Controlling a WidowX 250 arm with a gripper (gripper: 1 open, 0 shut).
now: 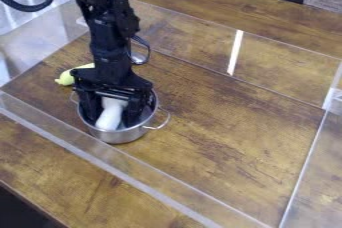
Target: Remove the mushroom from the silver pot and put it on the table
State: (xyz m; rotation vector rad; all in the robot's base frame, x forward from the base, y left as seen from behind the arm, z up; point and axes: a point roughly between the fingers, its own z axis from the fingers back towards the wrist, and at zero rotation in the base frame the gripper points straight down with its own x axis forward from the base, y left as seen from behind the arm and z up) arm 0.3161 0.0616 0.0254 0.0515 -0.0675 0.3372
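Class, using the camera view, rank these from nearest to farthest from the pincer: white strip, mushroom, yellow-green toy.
1. Mushroom: inside the silver pot, at the pincer.
2. Yellow-green toy: left in the picture.
3. White strip: right in the picture.

Mushroom's (111, 113) cap hidden behind the gripper (112, 100).

- Looks like a robotics lab or test bench: a black robot arm (110, 27) with cabling.
- Beneath its fingers (131, 100), a wood-plank desk (241, 122) with clear barrier strips (201, 117).
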